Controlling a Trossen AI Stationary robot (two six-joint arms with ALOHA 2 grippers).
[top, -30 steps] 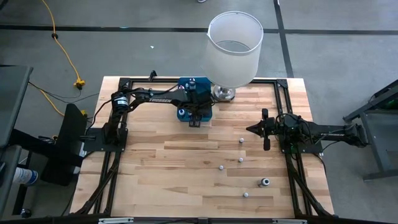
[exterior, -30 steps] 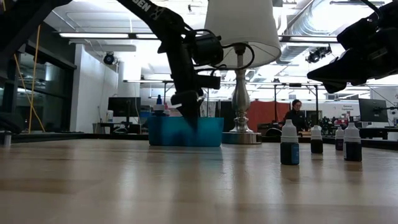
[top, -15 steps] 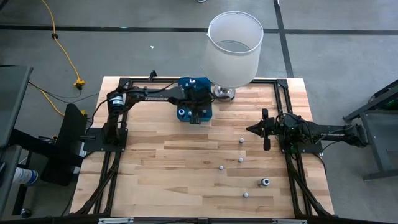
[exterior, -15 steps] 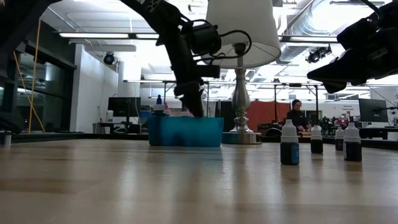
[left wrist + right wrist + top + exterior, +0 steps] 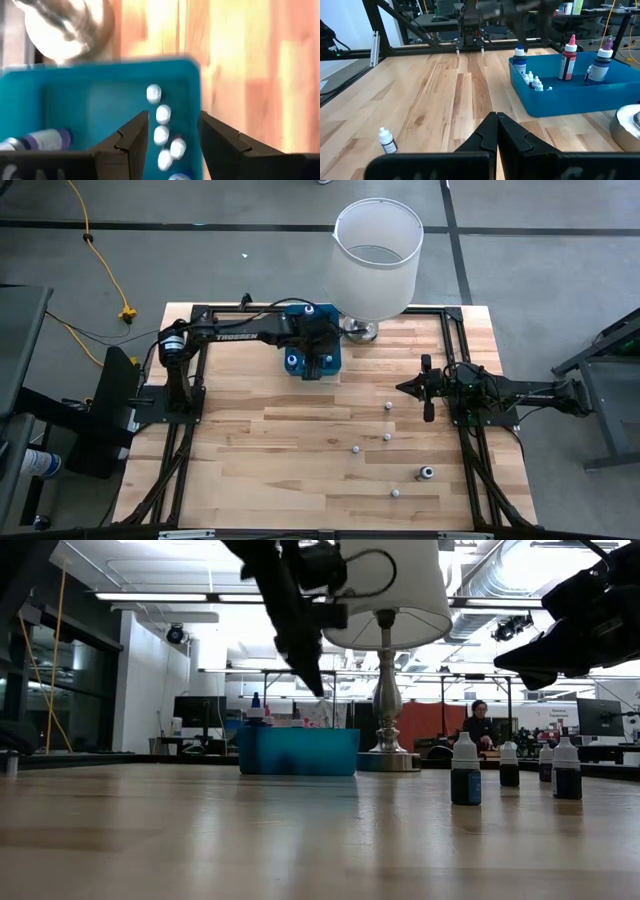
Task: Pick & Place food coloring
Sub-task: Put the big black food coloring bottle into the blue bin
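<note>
Food coloring, tiny white-capped bottles, lies in two groups: a short row of small bottles (image 5: 162, 114) already sits inside the blue plastic bin (image 5: 300, 340) at the far edge of the wooden table (image 5: 260, 450), beside the metal base of the big white lampshade (image 5: 377, 245), while several loose bottles (image 5: 387, 437) stand upright, long axis vertical, scattered over the table's right half. The left gripper (image 5: 172, 132) hangs above the bin with its fingers parted and nothing between them; the row of caps lies directly below that gap. The right gripper (image 5: 496, 131) waits over the right side of the table, fingers pressed together and empty. The loose bottles lie nearer the right arm; the closest sits just beside its fingertips in the high view. For the left arm they lie well apart, across open bare wood toward the table's right and near side, with nothing standing in the way. One dark bottle (image 5: 426, 473) stands near the right frame rail, which leaves less room there.
</note>
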